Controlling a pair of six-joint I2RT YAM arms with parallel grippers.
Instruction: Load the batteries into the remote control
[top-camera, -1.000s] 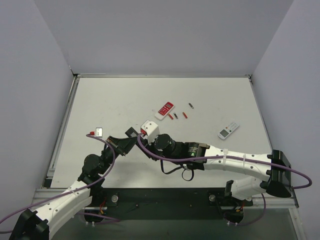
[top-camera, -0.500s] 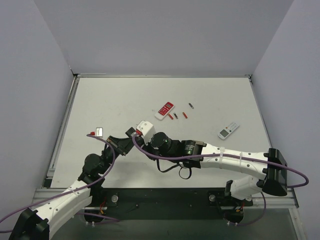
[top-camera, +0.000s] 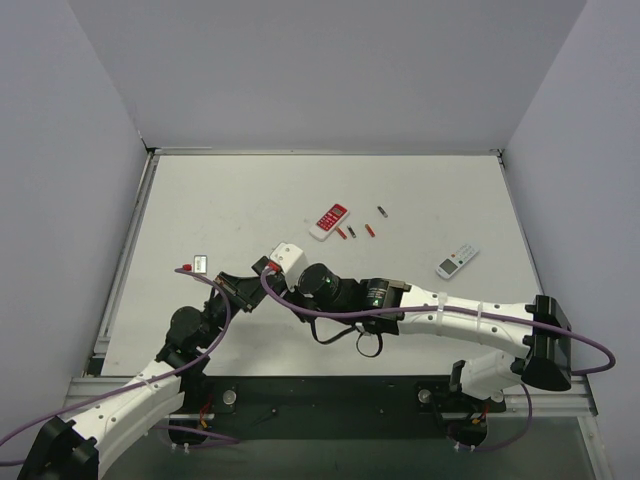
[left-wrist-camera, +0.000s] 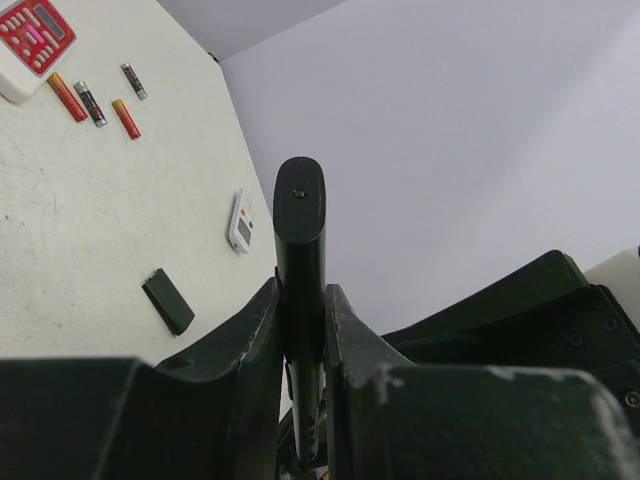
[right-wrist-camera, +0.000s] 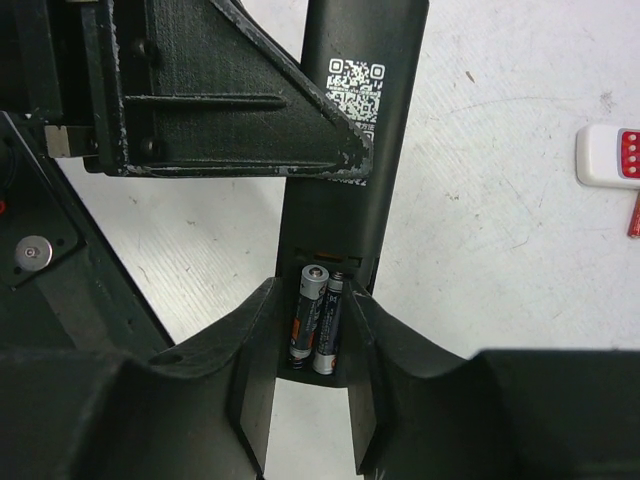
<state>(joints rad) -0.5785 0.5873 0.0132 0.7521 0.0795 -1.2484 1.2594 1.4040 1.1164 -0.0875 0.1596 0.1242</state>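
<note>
My left gripper (left-wrist-camera: 300, 300) is shut on the long black remote control (right-wrist-camera: 345, 150) and holds it edge-on above the table (top-camera: 243, 287). The remote's back faces my right wrist camera, with the battery bay open. Two batteries (right-wrist-camera: 318, 320), dark with silver ends, lie side by side in the bay, the left one slightly raised. My right gripper (right-wrist-camera: 312, 290) hovers just over the bay, jaws narrowly apart, flanking both batteries and gripping nothing. Two reddish-orange and two dark batteries (top-camera: 352, 232) lie loose at mid-table, also in the left wrist view (left-wrist-camera: 90, 102).
The red-and-white remote (top-camera: 329, 220) lies beside the loose batteries. The small white-grey remote (top-camera: 457, 260) lies at the right. A black battery cover (left-wrist-camera: 168, 300) lies flat on the table. A small pale block (top-camera: 198, 263) with a red piece sits on my left wrist.
My right arm has moved left, bringing its gripper over the remote held by the left gripper. The left arm and the loose items have not moved.
</note>
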